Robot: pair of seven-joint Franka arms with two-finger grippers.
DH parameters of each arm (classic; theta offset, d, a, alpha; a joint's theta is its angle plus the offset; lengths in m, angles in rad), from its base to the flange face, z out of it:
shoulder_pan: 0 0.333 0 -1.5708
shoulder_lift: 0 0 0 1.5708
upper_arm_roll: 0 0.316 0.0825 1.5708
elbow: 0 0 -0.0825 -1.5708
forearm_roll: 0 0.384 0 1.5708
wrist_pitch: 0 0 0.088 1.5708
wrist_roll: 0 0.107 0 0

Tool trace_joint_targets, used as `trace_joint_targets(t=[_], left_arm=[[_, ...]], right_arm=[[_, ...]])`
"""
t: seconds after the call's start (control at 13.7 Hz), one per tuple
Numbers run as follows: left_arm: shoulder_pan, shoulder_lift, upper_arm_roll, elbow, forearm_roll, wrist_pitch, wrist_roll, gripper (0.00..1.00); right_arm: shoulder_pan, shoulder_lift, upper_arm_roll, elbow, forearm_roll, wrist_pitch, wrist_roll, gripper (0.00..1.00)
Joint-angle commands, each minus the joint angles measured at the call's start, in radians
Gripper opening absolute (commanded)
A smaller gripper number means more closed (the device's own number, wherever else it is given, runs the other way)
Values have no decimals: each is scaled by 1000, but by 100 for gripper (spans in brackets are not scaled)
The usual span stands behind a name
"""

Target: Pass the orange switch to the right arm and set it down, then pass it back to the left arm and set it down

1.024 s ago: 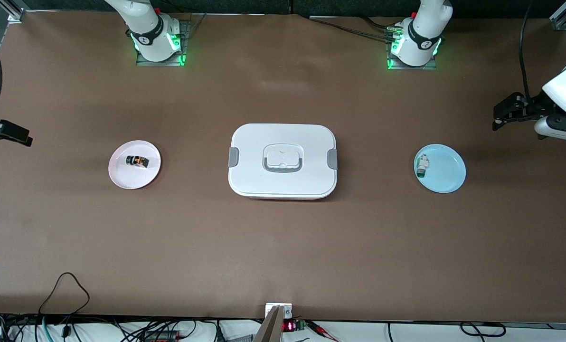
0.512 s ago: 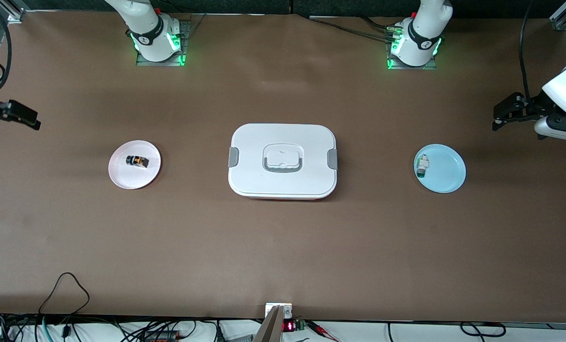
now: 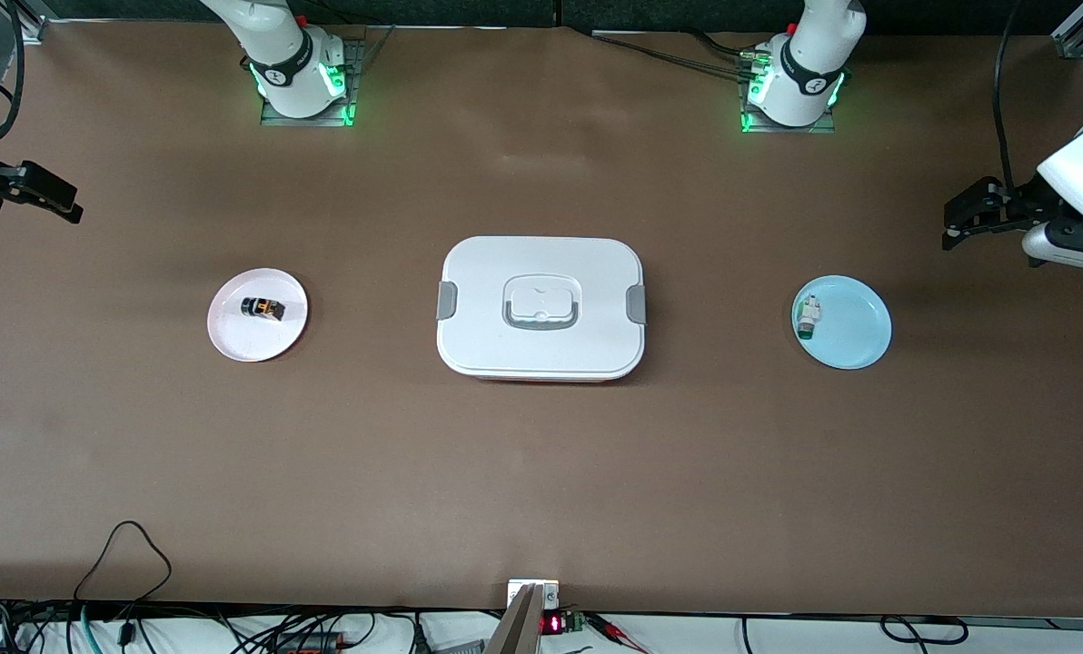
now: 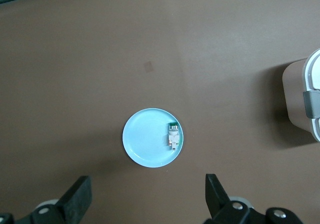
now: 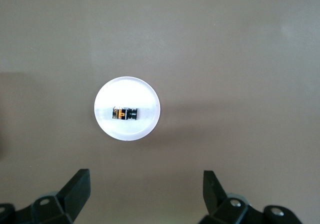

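The orange switch (image 3: 263, 309) (image 5: 125, 114) lies on its side on a pale pink plate (image 3: 233, 336) toward the right arm's end of the table. The large white box (image 3: 541, 345) stands at the table's middle, lid on. My right gripper (image 3: 69, 204) (image 5: 145, 189) hangs open and empty over bare table at that end, off to the side of the pink plate (image 5: 127, 91). My left gripper (image 3: 952, 227) (image 4: 147, 194) hangs open and empty over the table's other end, beside a light blue plate (image 3: 855, 341) (image 4: 145, 144).
A small white-and-green part (image 3: 809, 317) (image 4: 172, 134) lies on the blue plate. The box's end with a grey clip (image 4: 311, 104) shows in the left wrist view. Cables (image 3: 124, 554) trail along the table's front edge. Both arm bases stand at the back edge.
My right gripper has shifted toward the robot-base side of the table and slightly inward from the table's end. The left arm, the switch and the box have not moved.
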Motion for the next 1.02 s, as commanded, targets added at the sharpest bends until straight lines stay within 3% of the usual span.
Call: trace_joint_targets(t=[0.0, 0.95], left_arm=[[3, 16, -3, 34, -2, -19, 14, 100], [3, 18, -3, 34, -2, -18, 14, 100]], right_arm=[[7, -8, 6, 20, 7, -26, -8, 100], [37, -3, 10, 31, 10, -46, -6, 100]])
